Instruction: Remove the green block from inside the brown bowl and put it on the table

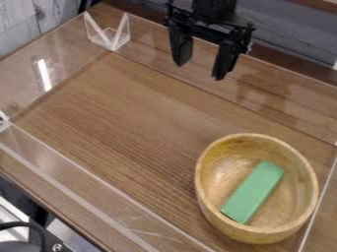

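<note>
Down at the lower right of the table [118,118], the brown bowl [211,182] sits near the clear wall, and the green block [253,192] lies flat inside it, slanting from the bowl's lower middle up toward its right side. Its long bar rests on the bowl's floor, clear of the rim. Well apart from it, at the top of the view, the black gripper [202,55] hangs above the far part of the table, pointing down. Its jaws stand wide apart and hold nothing. A clear acrylic wall [59,74] runs around the table's edges, with a folded clear piece [108,31] at the far left corner.
</note>
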{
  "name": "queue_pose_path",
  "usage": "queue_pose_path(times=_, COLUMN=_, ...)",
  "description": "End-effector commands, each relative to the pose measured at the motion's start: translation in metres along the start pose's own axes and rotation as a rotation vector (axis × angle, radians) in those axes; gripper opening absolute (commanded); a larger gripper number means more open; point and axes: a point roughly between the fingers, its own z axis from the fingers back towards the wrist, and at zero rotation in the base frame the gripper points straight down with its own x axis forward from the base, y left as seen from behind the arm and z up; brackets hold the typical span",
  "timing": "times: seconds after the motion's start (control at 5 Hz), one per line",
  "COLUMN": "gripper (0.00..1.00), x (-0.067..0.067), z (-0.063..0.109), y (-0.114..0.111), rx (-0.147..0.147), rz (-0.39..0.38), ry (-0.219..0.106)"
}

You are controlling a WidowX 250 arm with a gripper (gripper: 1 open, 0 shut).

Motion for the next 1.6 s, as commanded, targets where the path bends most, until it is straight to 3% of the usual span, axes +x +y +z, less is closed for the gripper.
queue_pose_path(times=0.0, gripper=1.0, x=-0.003, z=-0.007, y=-0.006, rx=-0.003, rz=-0.002, ry=0.015)
queue_pose_path(times=0.6, gripper=1.0, x=-0.029, z=-0.011, y=-0.068, rx=-0.018, rz=-0.07, ry=-0.016)
queue_pose_path(times=1.4, gripper=1.0, x=-0.047, z=-0.024, y=-0.121, rx=-0.035, rz=-0.171, ry=-0.064)
